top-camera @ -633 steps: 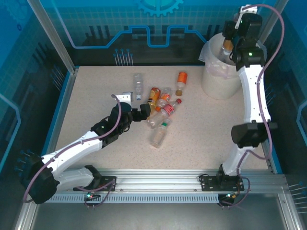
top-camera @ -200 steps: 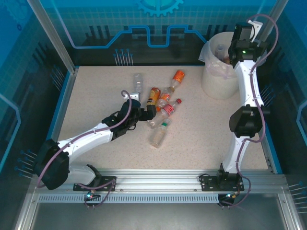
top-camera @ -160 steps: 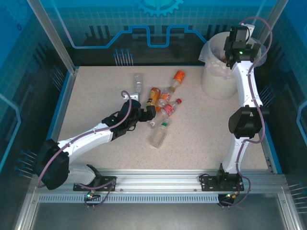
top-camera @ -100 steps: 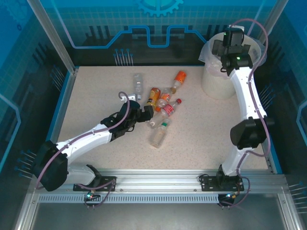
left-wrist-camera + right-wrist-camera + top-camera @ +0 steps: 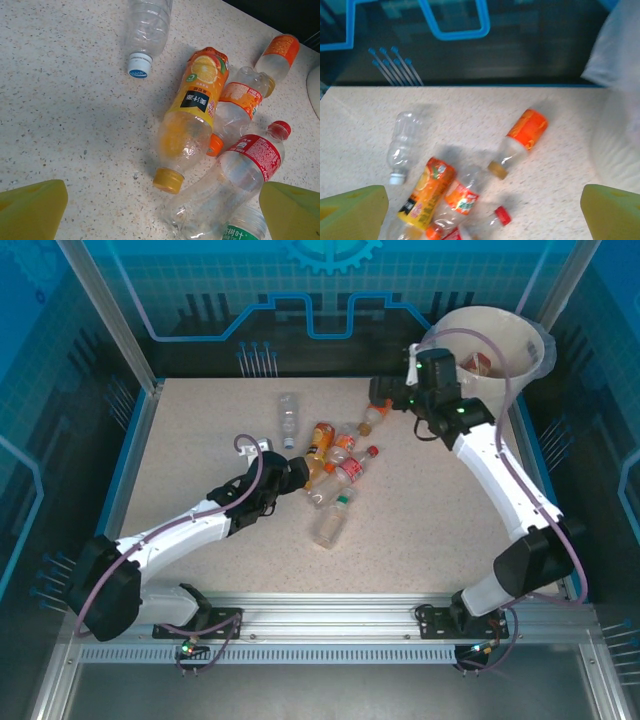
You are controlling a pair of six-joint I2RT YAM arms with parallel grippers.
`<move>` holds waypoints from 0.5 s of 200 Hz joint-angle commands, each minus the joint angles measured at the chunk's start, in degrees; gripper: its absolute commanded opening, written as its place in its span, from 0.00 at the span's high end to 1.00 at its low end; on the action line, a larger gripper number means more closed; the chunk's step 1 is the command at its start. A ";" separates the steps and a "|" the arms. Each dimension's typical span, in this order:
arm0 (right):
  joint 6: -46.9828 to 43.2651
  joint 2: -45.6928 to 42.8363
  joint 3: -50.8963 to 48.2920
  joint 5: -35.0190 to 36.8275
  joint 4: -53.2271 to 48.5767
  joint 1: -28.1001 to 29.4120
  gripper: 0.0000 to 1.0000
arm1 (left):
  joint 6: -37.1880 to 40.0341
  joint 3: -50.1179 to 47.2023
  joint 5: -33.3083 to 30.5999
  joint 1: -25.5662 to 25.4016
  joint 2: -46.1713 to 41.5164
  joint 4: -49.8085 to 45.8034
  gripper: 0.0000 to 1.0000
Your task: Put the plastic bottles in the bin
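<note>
Several plastic bottles lie in a loose cluster mid-table. A clear one (image 5: 288, 415) is farthest back, beside an orange-juice bottle with a yellow cap (image 5: 320, 440), a red-capped one (image 5: 352, 466) and a green-labelled one (image 5: 333, 520). My left gripper (image 5: 293, 476) hovers open just left of the cluster. In its wrist view the gripper (image 5: 162, 195) spans the yellow cap (image 5: 169, 180) and the red-labelled bottle (image 5: 247, 162). My right gripper (image 5: 386, 396) is open above an orange-labelled bottle (image 5: 525, 134); nothing sits between its fingers (image 5: 355, 207). The bin (image 5: 522, 330) stands at the back right.
Bottles lie inside the bin (image 5: 480, 362). The bin's white wall (image 5: 620, 135) looms at the right of the right wrist view. A blue rail (image 5: 130, 470) and clear panels fence the table. Speckled tabletop (image 5: 440, 510) stretches between the cluster and the right edge.
The right arm has swung off the bin, leftward and down, to above the orange-labelled bottle, staying open. The left gripper has edged lower; the bottles lie as before.
</note>
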 commanded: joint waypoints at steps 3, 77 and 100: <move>7.88 5.77 0.10 3.69 1.45 1.85 0.00 | -0.79 -0.54 -1.87 0.49 -2.21 -0.60 0.01; 18.52 27.57 10.65 13.86 3.06 1.42 0.00 | 0.28 -1.94 -3.26 0.66 -4.22 -3.23 0.01; 22.47 35.08 18.81 14.74 -2.23 0.45 0.00 | 0.64 -2.12 -3.72 0.82 -4.31 -4.00 0.01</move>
